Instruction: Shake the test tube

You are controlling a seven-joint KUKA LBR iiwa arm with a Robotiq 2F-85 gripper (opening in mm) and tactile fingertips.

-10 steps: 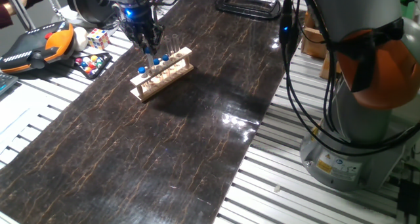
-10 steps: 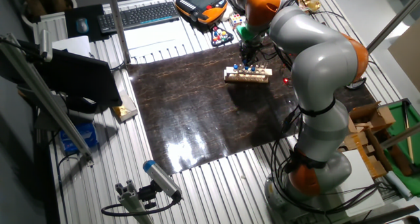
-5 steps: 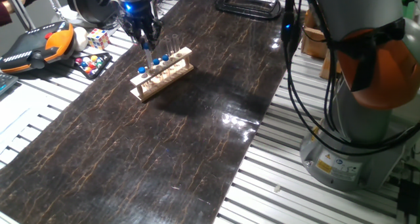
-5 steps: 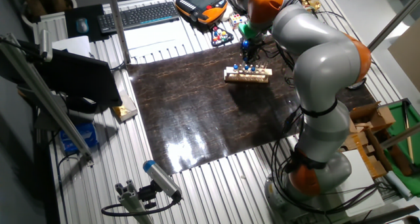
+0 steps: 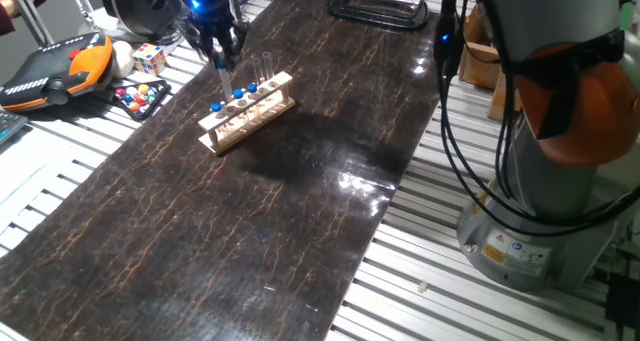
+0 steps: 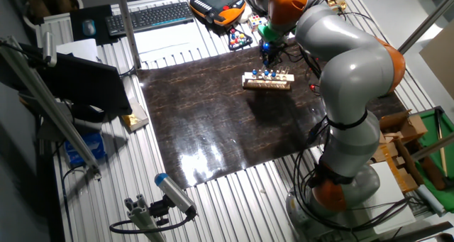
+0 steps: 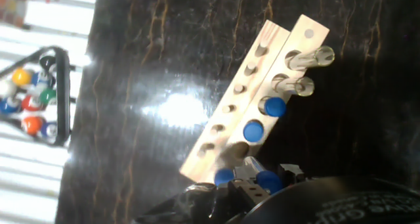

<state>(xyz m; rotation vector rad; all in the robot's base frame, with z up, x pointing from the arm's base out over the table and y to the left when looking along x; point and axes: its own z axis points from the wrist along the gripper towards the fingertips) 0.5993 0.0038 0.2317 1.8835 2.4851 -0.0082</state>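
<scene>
A wooden rack (image 5: 248,111) (image 6: 267,81) (image 7: 243,112) stands on the dark mat and holds blue-capped tubes (image 7: 265,118) and two taller uncapped clear tubes (image 7: 302,71). My gripper (image 5: 221,63) (image 6: 267,54) (image 7: 268,176) hangs just above the rack's left end. It is shut on the test tube (image 5: 225,80), whose blue cap (image 7: 270,180) shows between the fingers in the hand view. The tube hangs upright, its lower end close over the rack. One rack hole (image 7: 236,149) beside the gripper looks empty.
A triangle of billiard balls (image 5: 140,98) (image 7: 34,96), a Rubik's cube (image 5: 149,57) and an orange teach pendant (image 5: 55,66) lie left of the mat. A black clamp (image 5: 375,6) sits at the mat's far end. The arm's base (image 5: 540,201) stands to the right.
My gripper has risen from the rack with the test tube in it, drawing the tube up out of its hole. The rack has stayed in place.
</scene>
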